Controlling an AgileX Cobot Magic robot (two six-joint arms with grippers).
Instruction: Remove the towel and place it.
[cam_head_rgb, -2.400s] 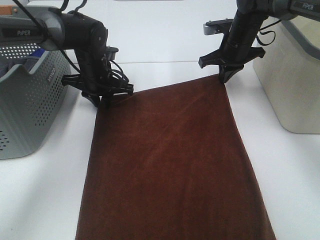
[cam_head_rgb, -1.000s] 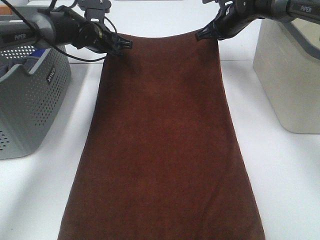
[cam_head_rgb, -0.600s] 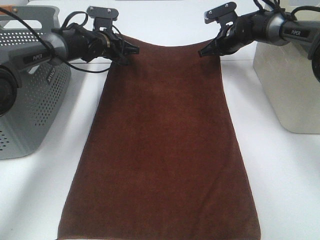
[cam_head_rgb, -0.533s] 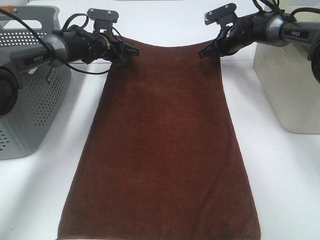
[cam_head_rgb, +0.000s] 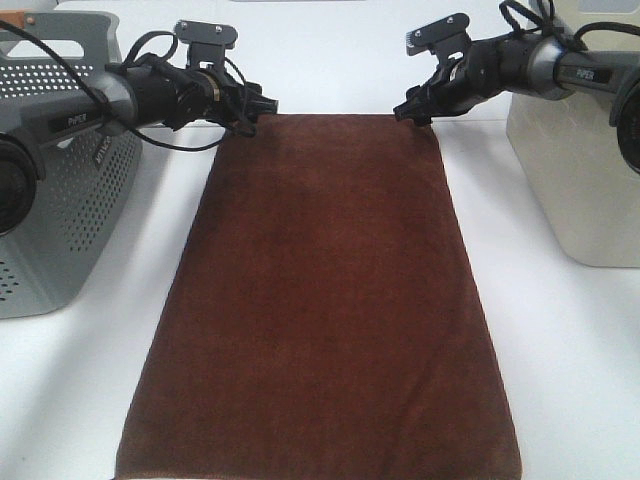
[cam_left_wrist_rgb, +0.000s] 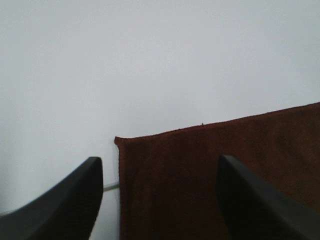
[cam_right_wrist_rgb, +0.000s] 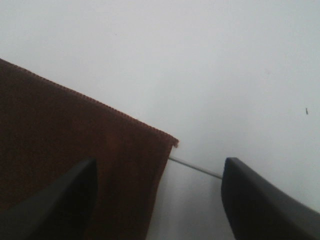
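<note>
both pincers stand wide open, holding nothing: left gripper (cam_left_wrist_rgb: 157, 200) over the far left corner of the towel (cam_head_rgb: 325, 300), right gripper (cam_right_wrist_rgb: 157, 200) over its far right corner (towel flat on the table (cam_head_rgb: 560, 350)).

One towel (cam_head_rgb: 325, 300) is lying spread flat on the one white worktop (cam_head_rgb: 80, 390). Two claws are showing at the towel's far edge: the left claw (cam_head_rgb: 255, 105) is hanging by one far corner, the right claw (cam_head_rgb: 410, 110) by the other, each with two fingers standing apart. Two containers are sitting beside the towel: one grey perforated basket (cam_head_rgb: 50, 200) on its left side and one cream bin (cam_head_rgb: 580, 170) on its right side.
</note>
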